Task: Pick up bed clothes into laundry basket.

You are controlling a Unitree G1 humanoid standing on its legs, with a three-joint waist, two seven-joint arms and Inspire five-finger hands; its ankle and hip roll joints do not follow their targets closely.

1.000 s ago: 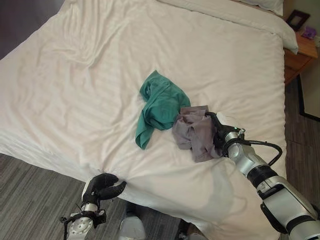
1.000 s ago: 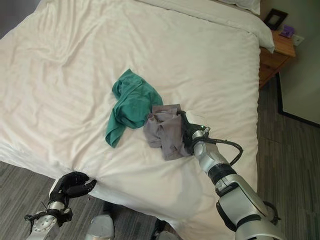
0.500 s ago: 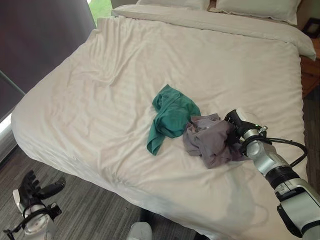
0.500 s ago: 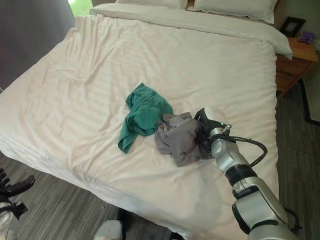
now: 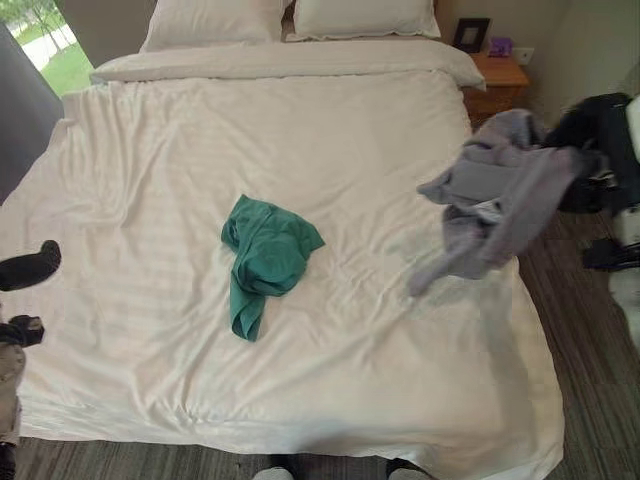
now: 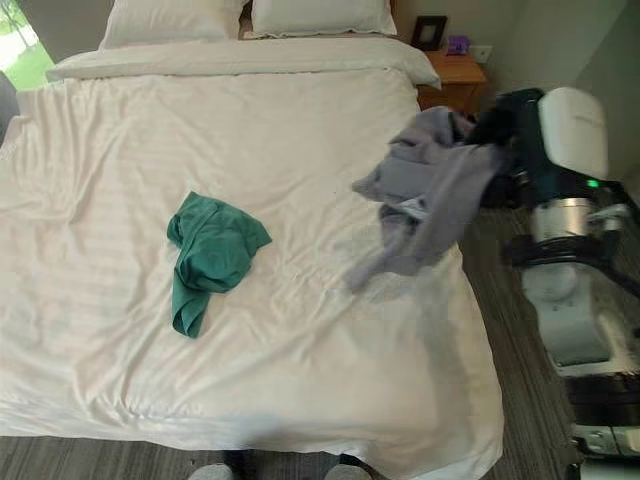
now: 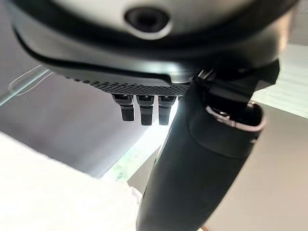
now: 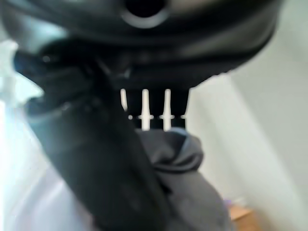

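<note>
Right robot hand [image 6: 510, 125] fingers curled round grey garment [image 6: 425, 190], which hangs in air over bed's [image 5: 330, 120] right edge. Green garment [image 5: 262, 255] lies mid-bed, well apart. Left robot hand [image 5: 28, 268] at bed's left edge, fingers relaxed, holding nothing. Nightstand [image 6: 452, 85] beside pillows [image 5: 290, 20]. No legible writing.

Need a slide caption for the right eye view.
Right hand lifts a crumpled grey garment off the white bed; a teal garment remains on it.
</note>
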